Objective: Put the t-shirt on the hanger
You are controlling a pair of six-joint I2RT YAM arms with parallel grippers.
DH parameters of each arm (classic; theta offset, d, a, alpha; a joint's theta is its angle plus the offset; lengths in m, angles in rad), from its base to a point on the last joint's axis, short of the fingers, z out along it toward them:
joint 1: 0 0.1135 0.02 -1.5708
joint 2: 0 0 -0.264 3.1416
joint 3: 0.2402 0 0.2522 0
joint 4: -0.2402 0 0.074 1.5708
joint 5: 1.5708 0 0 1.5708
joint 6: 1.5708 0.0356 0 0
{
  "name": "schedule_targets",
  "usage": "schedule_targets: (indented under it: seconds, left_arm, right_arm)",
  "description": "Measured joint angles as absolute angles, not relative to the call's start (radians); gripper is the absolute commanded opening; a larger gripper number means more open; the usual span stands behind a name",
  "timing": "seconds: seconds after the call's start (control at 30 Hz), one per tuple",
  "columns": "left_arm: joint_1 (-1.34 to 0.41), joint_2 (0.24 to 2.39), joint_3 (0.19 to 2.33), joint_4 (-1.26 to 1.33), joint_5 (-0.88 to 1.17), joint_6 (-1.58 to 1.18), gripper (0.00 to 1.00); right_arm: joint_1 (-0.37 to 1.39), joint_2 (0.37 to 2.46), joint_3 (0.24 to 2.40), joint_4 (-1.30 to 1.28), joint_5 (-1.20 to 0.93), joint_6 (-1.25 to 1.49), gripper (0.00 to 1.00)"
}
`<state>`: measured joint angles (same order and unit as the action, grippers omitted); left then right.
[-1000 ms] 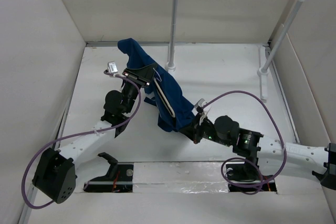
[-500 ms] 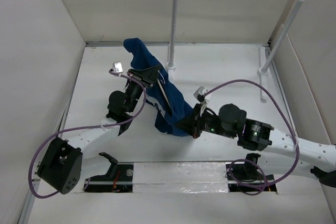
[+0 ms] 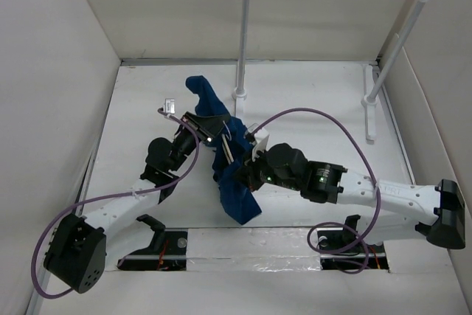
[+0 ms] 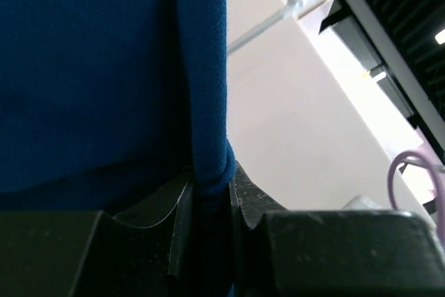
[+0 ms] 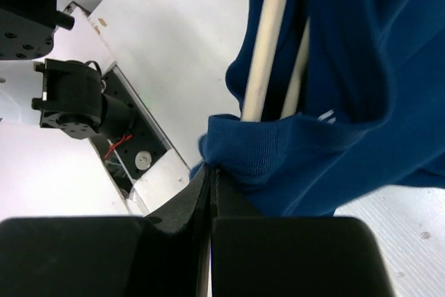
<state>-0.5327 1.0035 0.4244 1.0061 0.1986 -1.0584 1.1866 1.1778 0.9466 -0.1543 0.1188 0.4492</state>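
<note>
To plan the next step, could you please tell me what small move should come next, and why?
Probably the right gripper should open and let go of its pinched fold while the left gripper holds. Both are shut on the t-shirt, and the cloth is bunched around the hanger's bars.

No legible text or labels anywhere.
</note>
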Motion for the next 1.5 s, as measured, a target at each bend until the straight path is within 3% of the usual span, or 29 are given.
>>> schedule_targets:
  seconds: [0.07, 0.13, 0.23, 0.43, 0.5, 0.53, 0.57, 0.63, 0.73, 0.8, 0.83, 0.93, 1.2, 1.37, 1.5]
  left_arm:
    - [-0.530, 0.988, 0.395, 0.982, 0.224, -1.068, 0.00]
    - [-0.529, 0.983, 0.362, 0.961, 0.248, -1.076, 0.00]
    - [-0.529, 0.982, 0.308, 0.935, 0.280, -1.087, 0.00]
    - [-0.529, 0.982, 0.257, 0.905, 0.299, -1.105, 0.00]
    - [-0.529, 0.982, 0.257, 0.904, 0.299, -1.106, 0.00]
    - [-0.529, 0.982, 0.257, 0.904, 0.298, -1.109, 0.00]
    - [-0.529, 0.982, 0.257, 0.904, 0.298, -1.110, 0.00]
    - [-0.529, 0.981, 0.257, 0.904, 0.298, -1.116, 0.00]
    - [-0.529, 0.977, 0.257, 0.904, 0.296, -1.125, 0.00]
    - [-0.529, 0.975, 0.257, 0.905, 0.295, -1.132, 0.00]
    - [-0.529, 0.974, 0.257, 0.904, 0.294, -1.135, 0.00]
    - [-0.529, 0.967, 0.257, 0.904, 0.294, -1.143, 0.00]
    - [-0.529, 0.948, 0.257, 0.905, 0.295, -1.166, 0.00]
    - [-0.528, 0.944, 0.257, 0.904, 0.294, -1.174, 0.00]
    - [-0.528, 0.944, 0.257, 0.899, 0.297, -1.178, 0.00]
  right_arm:
    - [1.189, 1.165, 0.937, -0.157, 0.125, 0.456, 0.06]
    - [1.191, 1.160, 0.936, -0.158, 0.127, 0.467, 0.30]
    - [1.192, 1.168, 0.936, -0.166, 0.118, 0.473, 0.46]
    - [1.192, 1.172, 0.936, -0.185, 0.093, 0.487, 0.53]
    - [1.192, 1.165, 0.936, -0.186, 0.093, 0.491, 0.52]
    - [1.192, 1.163, 0.936, -0.184, 0.098, 0.493, 0.30]
    - [1.192, 1.163, 0.936, -0.183, 0.105, 0.493, 0.17]
    - [1.195, 1.170, 0.936, -0.173, 0.136, 0.508, 0.00]
    - [1.221, 1.190, 0.932, -0.143, 0.216, 0.532, 0.03]
    - [1.243, 1.200, 0.919, -0.106, 0.271, 0.547, 0.20]
    - [1.253, 1.201, 0.907, -0.083, 0.295, 0.553, 0.34]
    - [1.267, 1.208, 0.878, -0.026, 0.344, 0.559, 0.42]
    - [1.279, 1.276, 0.868, 0.080, 0.458, 0.558, 0.38]
    - [1.288, 1.325, 0.867, 0.151, 0.517, 0.556, 0.28]
    - [1.311, 1.363, 0.870, 0.192, 0.580, 0.553, 0.27]
